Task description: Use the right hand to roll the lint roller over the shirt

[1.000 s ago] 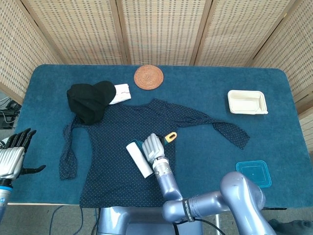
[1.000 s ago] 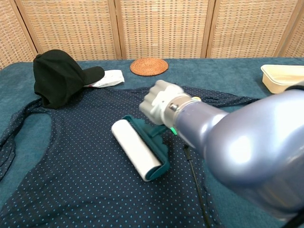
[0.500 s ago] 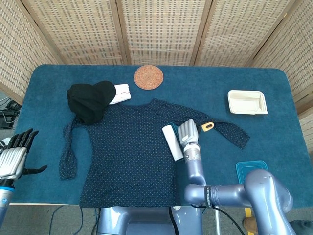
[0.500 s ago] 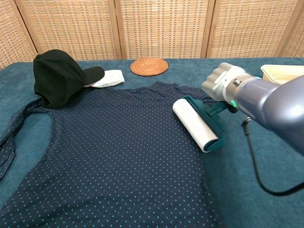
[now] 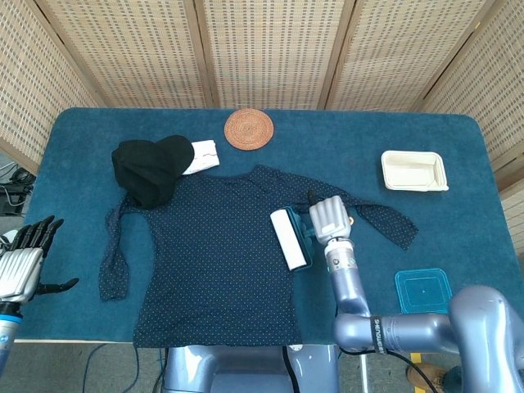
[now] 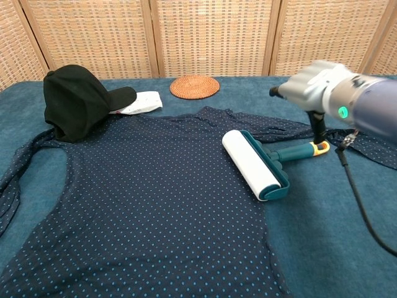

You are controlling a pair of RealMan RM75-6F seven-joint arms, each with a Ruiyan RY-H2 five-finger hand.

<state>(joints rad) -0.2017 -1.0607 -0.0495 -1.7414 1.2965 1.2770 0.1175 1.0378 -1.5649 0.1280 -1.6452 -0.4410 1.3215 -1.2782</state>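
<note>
The dark blue dotted shirt (image 5: 213,254) (image 6: 142,198) lies flat on the blue table. A lint roller (image 5: 288,238) (image 6: 251,162), white drum and teal handle with an orange tip, rests on the shirt's right edge. My right hand (image 5: 330,217) (image 6: 316,87) hovers above the handle, with most of the handle showing beneath it in the chest view. One dark finger (image 6: 319,127) points down toward the orange tip. My left hand (image 5: 20,262) hangs off the table's left edge, fingers spread and empty.
A black cap (image 5: 147,168) (image 6: 74,99) lies on the shirt's left shoulder beside a white cloth (image 5: 203,155). A woven coaster (image 5: 249,128) sits at the back. A white tray (image 5: 413,170) stands at right, and a teal lid (image 5: 424,289) lies near the front right.
My right hand rolled the lint roller rightward across the shirt to its right edge, then let go and lifted off the handle. The left hand stayed put.
</note>
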